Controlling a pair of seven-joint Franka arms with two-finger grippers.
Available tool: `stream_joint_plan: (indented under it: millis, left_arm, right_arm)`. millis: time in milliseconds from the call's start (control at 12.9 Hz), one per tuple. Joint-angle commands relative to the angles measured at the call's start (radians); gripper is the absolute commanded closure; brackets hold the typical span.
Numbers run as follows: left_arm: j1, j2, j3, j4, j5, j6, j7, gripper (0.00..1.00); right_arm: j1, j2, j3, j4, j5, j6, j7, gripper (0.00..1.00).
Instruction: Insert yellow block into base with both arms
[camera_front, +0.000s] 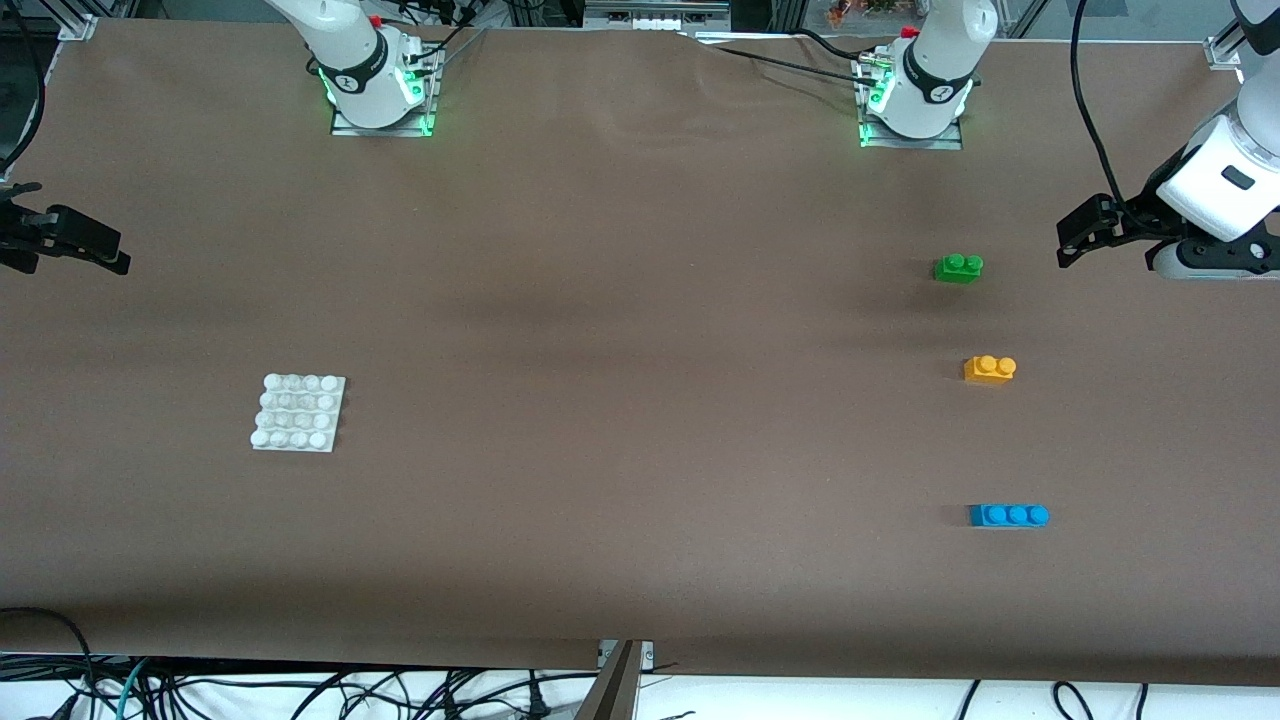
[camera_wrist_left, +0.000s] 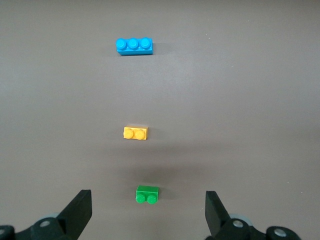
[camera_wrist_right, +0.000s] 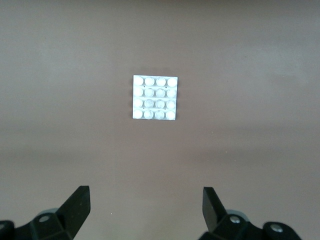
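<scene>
Front view: yellow block (camera_front: 989, 369) lies on the table between green brick (camera_front: 958, 268) and blue brick (camera_front: 1008, 515), long axis across the table. Left gripper (camera_front: 1068, 238), spread and empty, hangs at the left arm's end, much closer to the block than the right gripper (camera_front: 115, 262). The base (camera_front: 297, 412) sits well apart from the block, toward the right arm's end.

Left wrist view: fingers (camera_wrist_left: 80, 207) spread wide, green brick between them and the block.

Right wrist view: jaws spread, only the base visible.
</scene>
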Motion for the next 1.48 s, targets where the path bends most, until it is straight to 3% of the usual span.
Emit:
stream_joint_plan:
  millis: [0,1399]
  left_arm:
    - [-0.004,0.003,0.0,0.013,0.018,-0.015,0.01,0.0]
    - [-0.003,0.041,0.003,0.076,0.021,-0.049,0.012,0.0]
  right_arm:
    - [-0.011,-0.01,0.012,-0.004,0.004,-0.005,0.0,0.0]
    - [-0.013,-0.002,0.011,-0.004,0.006,-0.005,0.0,0.0]
